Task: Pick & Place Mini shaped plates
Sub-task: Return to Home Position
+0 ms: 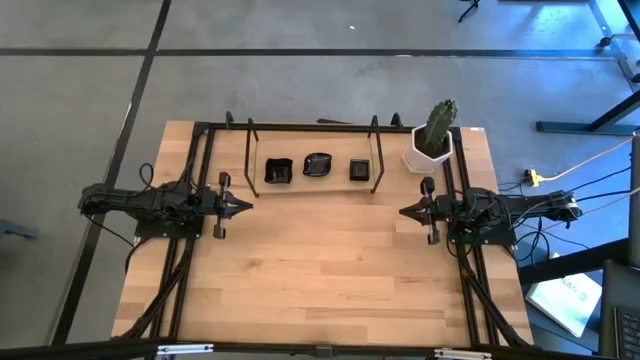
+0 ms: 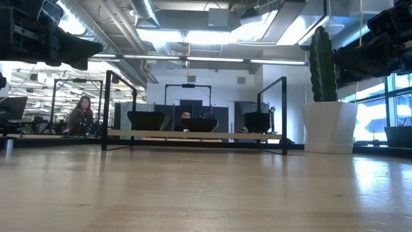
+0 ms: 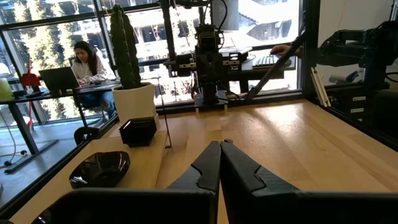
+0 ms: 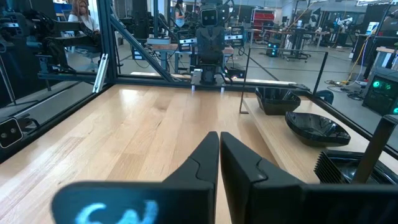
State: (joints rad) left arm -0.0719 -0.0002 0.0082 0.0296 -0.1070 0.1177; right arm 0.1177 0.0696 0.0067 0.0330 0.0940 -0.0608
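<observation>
Left tool (image 1: 247, 207), right tool (image 1: 404, 212) closed; shelf (image 1: 338, 178) holds plates (image 1: 318, 165).

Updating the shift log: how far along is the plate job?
Done: the glossy black mini plates sit in three piles on the low wooden shelf; none shows elsewhere. In hand: nothing; the left claw and right claw are shut, empty, at opposite sides. Left: nothing visible.

A low wooden shelf (image 1: 298, 178) stands on the worktop (image 1: 320, 270). Just beside the shelf stands a white pot (image 1: 428, 155) holding a green cactus (image 1: 440, 125). Beyond the shelf sits a person (image 2: 82, 116).
</observation>
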